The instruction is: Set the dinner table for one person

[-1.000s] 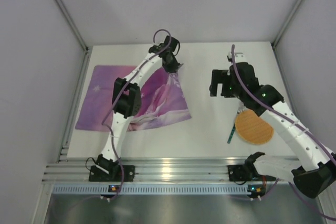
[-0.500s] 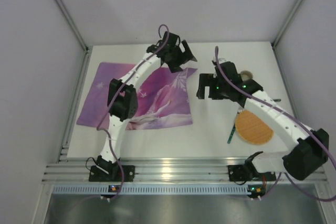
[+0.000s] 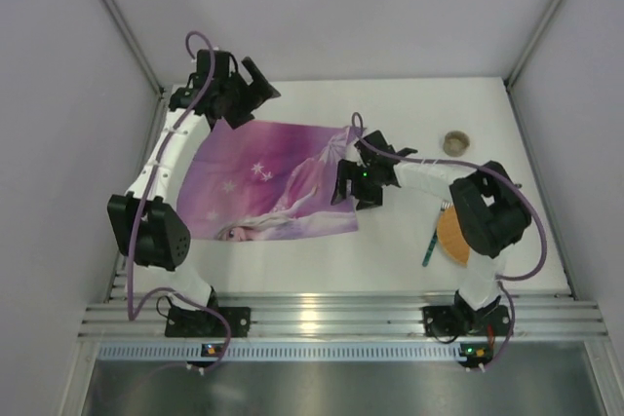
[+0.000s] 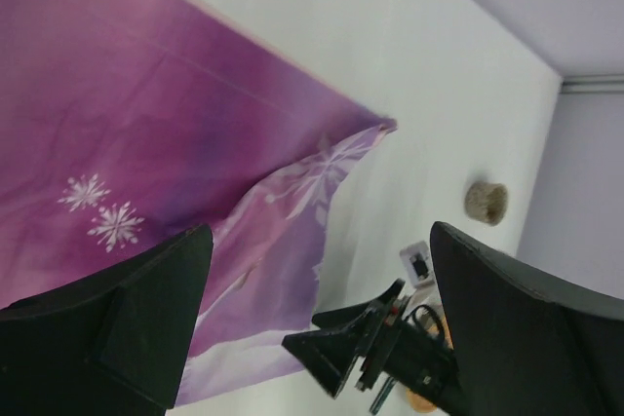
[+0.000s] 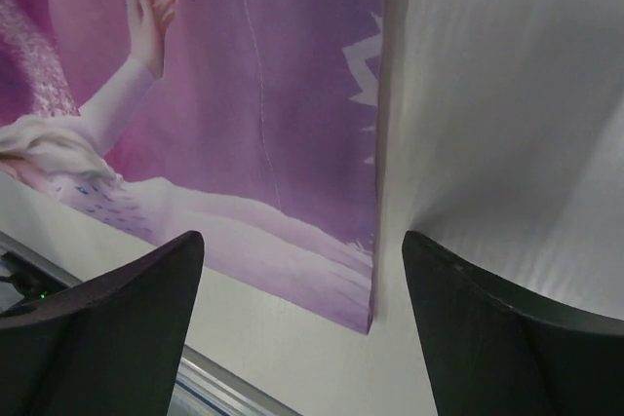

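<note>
The dinner table [image 3: 409, 109] is a white tabletop. A purple princess placemat [image 3: 273, 182] lies spread on its left half, its far right corner [image 4: 385, 126] slightly curled. My left gripper [image 3: 261, 83] hangs open above the mat's far left corner, holding nothing; the left wrist view shows its jaws wide [image 4: 320, 229] over the mat. My right gripper [image 3: 343, 182] is low at the mat's right edge. It stands open [image 5: 302, 236], with the mat's edge and near right corner [image 5: 370, 323] between its fingers.
An orange round plate [image 3: 450, 239] lies at the near right, partly under the right arm. A green-handled utensil [image 3: 429, 250] lies beside it. A small brownish cup [image 3: 454, 143] stands at the back right. Grey walls enclose the table; a metal rail [image 3: 312, 317] runs along the near edge.
My left gripper opened, released the placemat's far right corner and swung to the back left. The mat now lies flatter. My right arm swept left to the mat's right edge.
</note>
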Controlling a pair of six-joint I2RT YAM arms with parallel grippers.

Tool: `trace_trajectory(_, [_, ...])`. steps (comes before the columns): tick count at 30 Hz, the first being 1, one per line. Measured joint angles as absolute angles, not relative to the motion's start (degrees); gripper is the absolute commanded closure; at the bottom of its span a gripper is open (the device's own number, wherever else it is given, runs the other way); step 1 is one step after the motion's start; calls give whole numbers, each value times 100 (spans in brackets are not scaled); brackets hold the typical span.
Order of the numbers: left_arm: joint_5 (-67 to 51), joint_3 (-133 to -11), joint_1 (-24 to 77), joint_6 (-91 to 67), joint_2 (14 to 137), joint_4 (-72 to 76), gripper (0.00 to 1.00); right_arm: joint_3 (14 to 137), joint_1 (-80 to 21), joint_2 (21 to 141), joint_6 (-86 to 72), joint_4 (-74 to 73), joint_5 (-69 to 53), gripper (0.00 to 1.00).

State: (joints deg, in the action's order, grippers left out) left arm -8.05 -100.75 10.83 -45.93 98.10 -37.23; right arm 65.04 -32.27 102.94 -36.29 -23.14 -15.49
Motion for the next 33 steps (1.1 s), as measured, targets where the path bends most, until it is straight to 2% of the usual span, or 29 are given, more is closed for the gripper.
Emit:
trace_trajectory(2, [-792, -9620, 1057, -4506, 9717, -3778, 1, 6700, -3267, 10617, -3701, -2231, -1789, 28])
trace_trajectory(3, [-812, -9358, 1009, -4482, 9686, -3809, 2, 6794, -3297, 10718, -3712, -2154, -1813, 40])
trace_trajectory(5, [-836, -8947, 882, -4451, 9633, -3861, 1, 7000, -3358, 10969, -3728, -1988, -1935, 56])
trace_trajectory(6, [-845, -8761, 779, -4429, 9612, -3909, 2, 7059, -3382, 11076, -3745, -1927, -1977, 74])
trace_trajectory(8, [-856, -8556, 622, -4383, 9596, -3979, 1, 7148, -3435, 11264, -3765, -1859, -2099, 94])
trace_trajectory(9, [-856, -8486, 543, -4357, 9583, -3997, 2, 7159, -3448, 11321, -3763, -1852, -2126, 99])
trace_trajectory(17, [-832, -8385, 384, -4141, 9411, -4025, 2, 6807, -3321, 10947, -3684, -2174, -1726, 100])
trace_trajectory(26, [-913, -8012, 384, -3688, 9413, -3892, 1, 5695, -1828, 9325, -3144, -3245, -952, 100])
trace_trajectory(33, [-1083, -7323, 384, -3374, 9509, -3767, 1, 5433, -1750, 8947, -2906, -3800, -832, 100])
